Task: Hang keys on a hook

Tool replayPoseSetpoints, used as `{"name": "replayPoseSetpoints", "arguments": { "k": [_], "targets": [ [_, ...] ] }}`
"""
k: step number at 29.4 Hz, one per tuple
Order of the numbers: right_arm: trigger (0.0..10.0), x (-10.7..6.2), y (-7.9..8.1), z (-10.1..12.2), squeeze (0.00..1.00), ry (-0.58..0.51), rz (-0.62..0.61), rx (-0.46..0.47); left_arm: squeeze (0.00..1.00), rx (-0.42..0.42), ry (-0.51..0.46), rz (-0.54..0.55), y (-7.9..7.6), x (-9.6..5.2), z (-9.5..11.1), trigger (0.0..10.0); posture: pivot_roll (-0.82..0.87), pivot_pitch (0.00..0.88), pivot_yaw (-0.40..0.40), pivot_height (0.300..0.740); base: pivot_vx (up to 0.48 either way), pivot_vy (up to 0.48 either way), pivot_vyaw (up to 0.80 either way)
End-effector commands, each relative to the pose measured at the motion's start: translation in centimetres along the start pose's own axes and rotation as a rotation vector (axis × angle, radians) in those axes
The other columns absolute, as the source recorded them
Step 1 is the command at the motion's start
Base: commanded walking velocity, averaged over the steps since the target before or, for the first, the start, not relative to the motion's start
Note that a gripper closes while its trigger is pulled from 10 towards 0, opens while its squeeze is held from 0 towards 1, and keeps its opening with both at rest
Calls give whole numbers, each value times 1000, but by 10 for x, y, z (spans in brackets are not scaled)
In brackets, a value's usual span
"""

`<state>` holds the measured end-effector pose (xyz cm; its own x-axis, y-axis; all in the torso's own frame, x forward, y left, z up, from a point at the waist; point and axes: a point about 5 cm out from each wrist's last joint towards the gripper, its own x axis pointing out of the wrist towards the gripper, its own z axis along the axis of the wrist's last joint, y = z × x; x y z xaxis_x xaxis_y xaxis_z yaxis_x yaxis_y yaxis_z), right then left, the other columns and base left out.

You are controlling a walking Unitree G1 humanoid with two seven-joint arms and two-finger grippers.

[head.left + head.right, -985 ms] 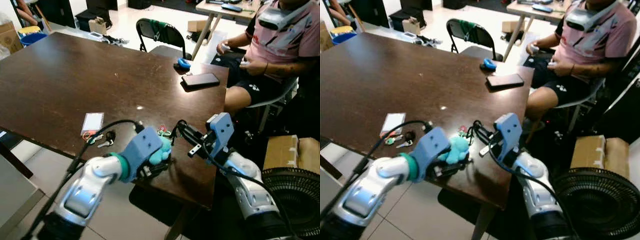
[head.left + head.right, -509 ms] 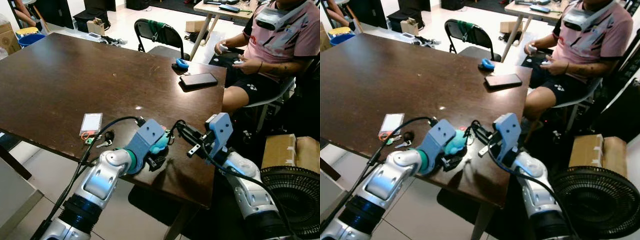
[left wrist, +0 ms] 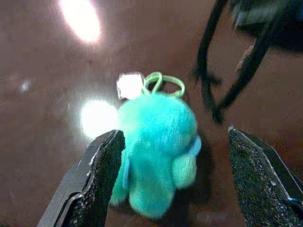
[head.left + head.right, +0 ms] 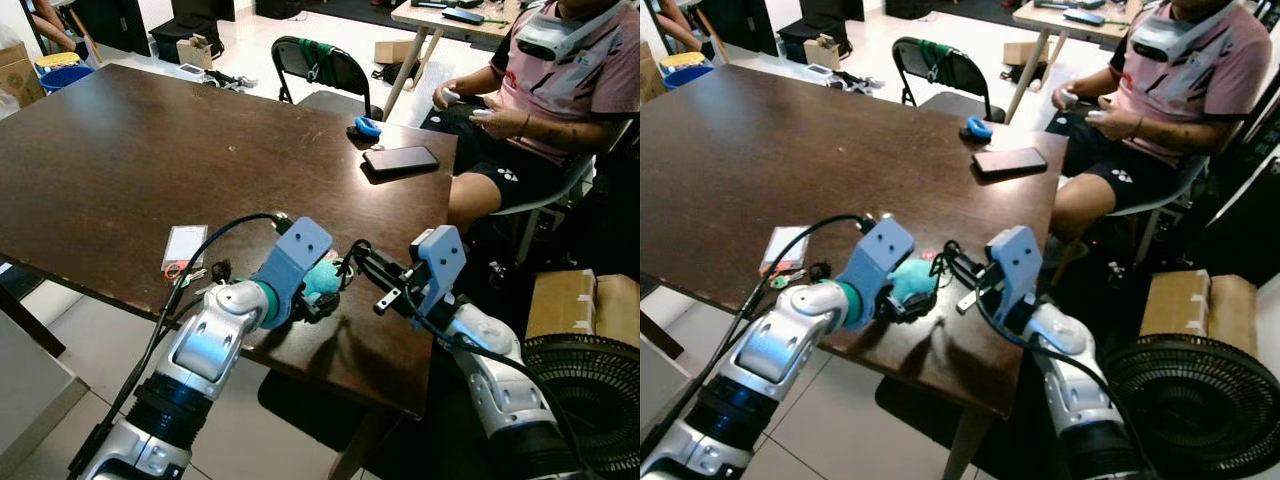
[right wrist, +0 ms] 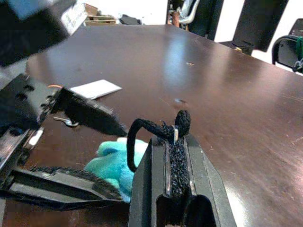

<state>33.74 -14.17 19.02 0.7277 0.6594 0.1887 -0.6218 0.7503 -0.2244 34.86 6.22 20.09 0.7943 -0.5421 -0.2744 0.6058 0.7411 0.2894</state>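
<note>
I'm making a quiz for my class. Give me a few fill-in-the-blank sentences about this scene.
The plush toy lies between the open fingers of the ___ tool.
The toy's colour is ___.
The right tool is shut on a black ___.
The phone lies on the ___.

Missing: left; teal; cord; table

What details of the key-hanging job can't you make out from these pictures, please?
- Hook: none identifiable in any view.
- Keys: left eye view, too small and partly behind the left arm's cable.
- Teal plush keychain: left wrist view blurred; its small white tag unreadable.
- Right gripper fingers shut on black cord; the cord's far end is hidden.
</note>
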Motion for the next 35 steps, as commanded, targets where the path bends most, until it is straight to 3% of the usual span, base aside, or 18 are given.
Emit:
{"name": "replayPoseSetpoints", "arguments": {
  "k": [1, 11, 14, 19, 22, 31, 34, 35],
  "targets": [
    [10000, -1, 1, -3, 0, 7, 1, 5, 0, 47, -15, -44, -10, 7, 6, 10000, 59, 137, 80, 740, 0, 0, 0],
    [10000, -1, 0, -3, 0, 9, -2, 3, 0, 72, 20, -27, -8, 22, -2, 10000, 50, 138, 79, 740, 0, 0, 0],
    [10000, -1, 1, -3, 0, 8, -1, 4, 0, 121, 41, 13, -3, 27, -6, 10000, 46, 138, 77, 740, 0, 0, 0],
    [10000, -3, 0, -3, 0, 10, -4, 3, 0, 139, 51, 41, 15, 22, -8, 10000, 51, 142, 78, 740, 0, 0, 0],
    [10000, -3, 0, -4, 0, 13, -3, 4, 0, 152, 96, 18, 20, 17, -24, 10000, 60, 145, 77, 740, 0, 0, 0],
    [10000, -1, 0, -2, 0, 7, -1, 3, 0, 186, 206, -100, 1, 13, -70, 10000, 54, 139, 73, 740, 0, 0, 0],
    [10000, -1, -1, -2, 0, 8, -3, 1, 0, 179, 219, -105, -3, 14, -76, 10000, 50, 137, 72, 740, 0, 0, 0],
    [10000, -2, -2, -2, 0, 9, -4, -1, 0, 161, 223, -88, -5, 16, -78, 8627, 49, 136, 71, 740, 0, 0, 0]
  ]
}}
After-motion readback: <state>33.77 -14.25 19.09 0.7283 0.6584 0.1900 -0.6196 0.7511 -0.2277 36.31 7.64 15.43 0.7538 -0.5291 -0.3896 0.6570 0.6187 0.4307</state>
